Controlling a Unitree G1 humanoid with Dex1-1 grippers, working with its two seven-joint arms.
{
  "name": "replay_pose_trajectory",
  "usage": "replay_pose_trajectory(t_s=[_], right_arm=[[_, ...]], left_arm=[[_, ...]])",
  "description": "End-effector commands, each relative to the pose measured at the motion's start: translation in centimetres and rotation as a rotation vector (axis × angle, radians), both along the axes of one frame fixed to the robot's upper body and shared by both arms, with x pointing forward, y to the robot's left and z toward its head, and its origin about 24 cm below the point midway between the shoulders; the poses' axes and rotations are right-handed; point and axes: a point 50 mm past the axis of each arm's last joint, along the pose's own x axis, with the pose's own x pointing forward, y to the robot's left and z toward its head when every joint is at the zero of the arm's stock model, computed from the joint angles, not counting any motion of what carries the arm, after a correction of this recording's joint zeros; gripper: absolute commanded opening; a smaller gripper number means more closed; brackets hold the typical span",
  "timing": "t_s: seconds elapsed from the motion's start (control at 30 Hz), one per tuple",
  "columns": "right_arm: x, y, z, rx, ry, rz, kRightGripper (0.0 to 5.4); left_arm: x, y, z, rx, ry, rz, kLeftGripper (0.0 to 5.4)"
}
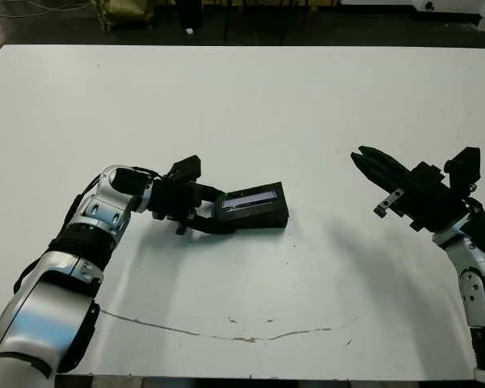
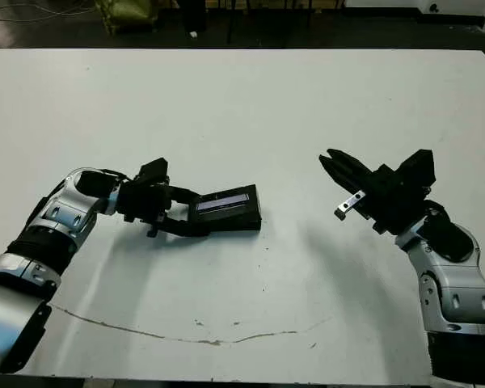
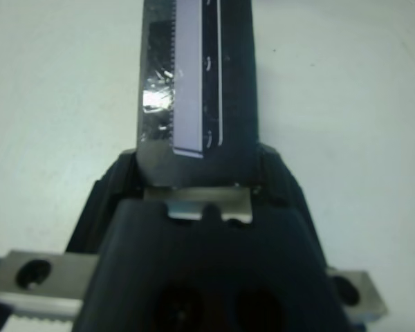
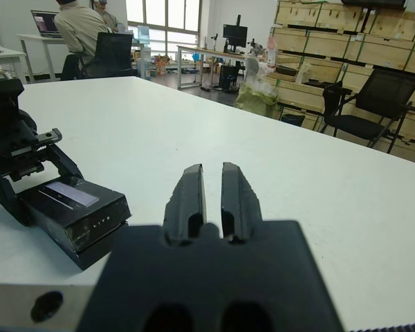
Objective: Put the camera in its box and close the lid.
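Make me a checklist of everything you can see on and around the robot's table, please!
Surface: white table, with a thin brownish crack line near the front edge.
Job's things: black box with the lid on it, silvery stripe showing on top; camera not seen.
Clutter: nothing seen on the table.
Grippers: left gripper is clamped on the box's end; right gripper hangs apart from the box, fingers nearly together, holding nothing.
Cables: some lie on the floor beyond the far left corner.
Surroundings: office chairs, wooden crates, desks, and a seated person.
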Motion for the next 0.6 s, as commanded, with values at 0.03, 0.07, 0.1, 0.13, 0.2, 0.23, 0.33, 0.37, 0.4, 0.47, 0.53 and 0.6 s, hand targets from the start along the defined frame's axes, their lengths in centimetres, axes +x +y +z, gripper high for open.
replay_pose_trajectory(t_s=[0.03,0.07,0.1,0.13,0.2,0.23,0.33,0.37,0.4,0.47,0.53,0.6], right_arm=[[-0.2,-0.4,-0.6,0.005,0.033,-0.017,0.0],[-0.2,-0.4,-0.6,0.004,0.034,-0.019,0.0],[-0.2,-0.4,-0.6,0.003,0.034,-0.021,0.0],[-0.2,-0.4,-0.6,0.0,0.036,-0.025,0.0],[-0.2,-0.4,-0.5,-0.01,0.03,-0.027,0.0],[-0.2,-0.4,-0.5,-0.008,0.03,-0.025,0.0],[-0.2,-0.3,-0.6,0.005,0.03,-0.021,0.0],[-0.2,-0.3,-0.6,0.005,0.031,-0.02,0.0],[-0.2,-0.3,-0.6,0.001,0.029,-0.021,0.0],[-0.3,-0.3,-0.5,-0.005,0.02,-0.025,0.0],[-0.3,-0.3,-0.5,0.003,0.026,-0.024,0.0],[-0.3,-0.3,-0.6,0.008,0.03,-0.023,0.0]], left_arm=[[-0.3,-0.3,-1.3,0.061,0.026,0.011,2.22],[-0.3,-0.4,-1.4,0.065,0.022,0.004,2.22],[-0.3,-0.5,-1.4,0.068,0.02,-0.001,2.22],[-0.3,-0.6,-1.4,0.076,0.016,-0.01,2.22],[-0.3,-0.9,-1.4,0.091,0.014,-0.027,2.22],[-0.3,-1.0,-1.4,0.097,0.02,-0.034,2.22],[-0.2,-1.3,-1.5,0.121,0.008,-0.06,2.22],[-0.2,-1.4,-1.5,0.129,0.01,-0.063,2.22],[-0.1,-1.5,-1.4,0.143,0.01,-0.067,2.22],[-0.1,-1.7,-1.3,0.169,0.0,-0.081,2.22],[-0.1,-1.8,-1.2,0.183,-0.014,-0.098,2.21],[0.0,-1.9,-1.1,0.195,-0.025,-0.107,2.21]])
